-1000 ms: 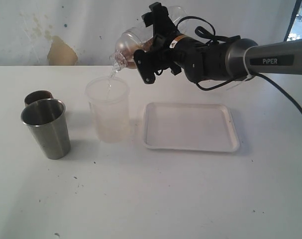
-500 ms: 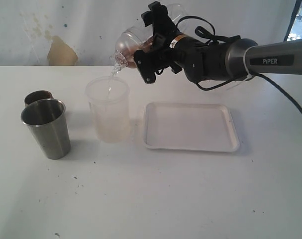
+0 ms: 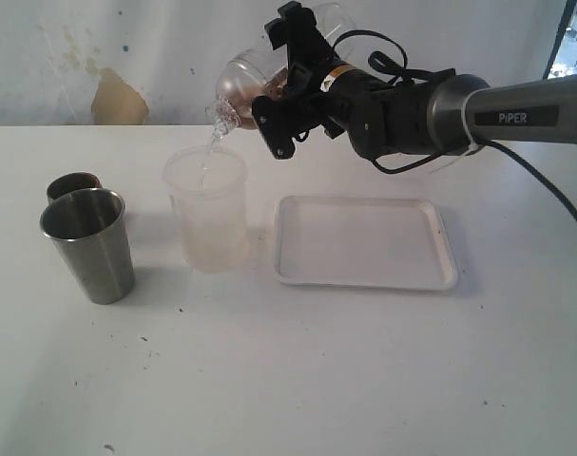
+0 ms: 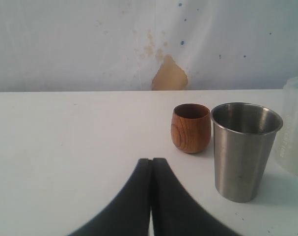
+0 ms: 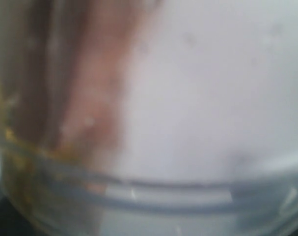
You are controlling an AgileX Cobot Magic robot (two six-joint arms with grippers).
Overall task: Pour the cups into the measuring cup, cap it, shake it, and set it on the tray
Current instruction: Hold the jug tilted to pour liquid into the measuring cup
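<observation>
White tabletop (image 3: 298, 380) nearest, speckled with small dark marks. Black left gripper (image 4: 151, 164), seen only from its own wrist camera: fingers pressed flat together, nothing between them, well above the table and apart from every vessel. Beyond it, on the left of the table, tapered brushed-steel tumbler (image 3: 88, 247), upright and open-topped. Just behind and beside that, short rounded copper-brown cup (image 3: 71, 184), upright, half hidden by the tumbler in the exterior view. Mid-table, frosted translucent plastic tub (image 3: 207, 223), upright, between tumbler and tray. To its right and just beside it, shallow white rectangular tray (image 3: 364, 242) with rounded corners and raised rim, flat on the table. Aloft above the tub, clear see-through plastic bottle, tipped well over, narrow end lowest above the tub's rim, brownish tint inside; thin clear stream (image 3: 208, 157) falling from it into the tub. Right gripper (image 3: 280, 85): jaws spread wide around the bottle's body and clamped on it; from its wrist camera, only blurred clear plastic with a brown smear. Grey arm link (image 3: 526, 114) lettered PiPER, reaching in from the right. Farthest, stained white wall (image 3: 117, 100) with a tan patch.
</observation>
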